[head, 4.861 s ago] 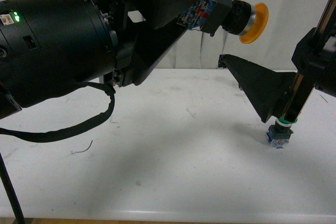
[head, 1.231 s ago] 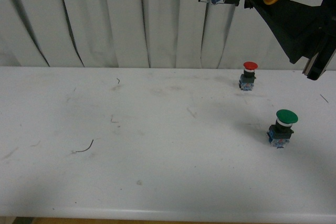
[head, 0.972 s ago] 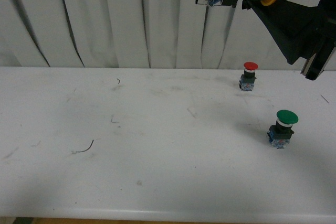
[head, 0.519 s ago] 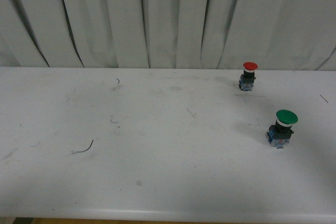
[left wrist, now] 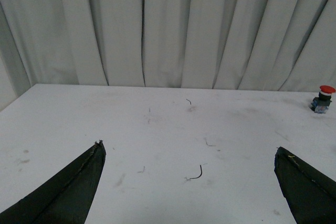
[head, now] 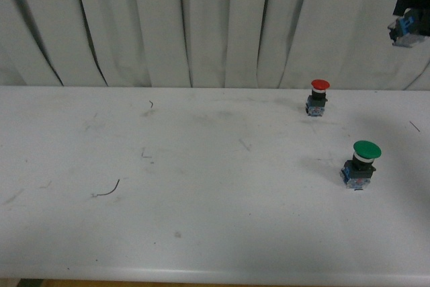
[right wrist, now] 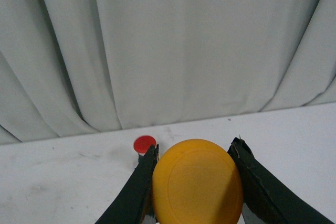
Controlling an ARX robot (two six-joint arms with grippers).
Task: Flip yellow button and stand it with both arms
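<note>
The yellow button (right wrist: 197,182) is gripped by the right gripper (right wrist: 195,145). Its round orange-yellow cap is pressed on both sides by the black fingers (right wrist: 134,192) and is turned toward the wrist camera. In the front view only a blue-grey and black end of the button is seen, at the far right edge. It is held high above the white table (head: 201,233), in front of the pale curtain (head: 201,25). How the button is tilted cannot be told exactly.

The left gripper (left wrist: 189,146) is spread wide. Its two black fingertips are seen well apart at the lower corners of the left wrist view, with only bare table between them and nothing held.

Two other switches are stood upright on the table, caps up. The red-capped switch (head: 320,97) is set near the far edge, by the curtain. The green-capped switch (head: 363,163) is placed nearer the robot and a little further right, well apart from the red one. A small curved wire scrap (head: 107,189) is seen lying on the left part of the table.
</note>
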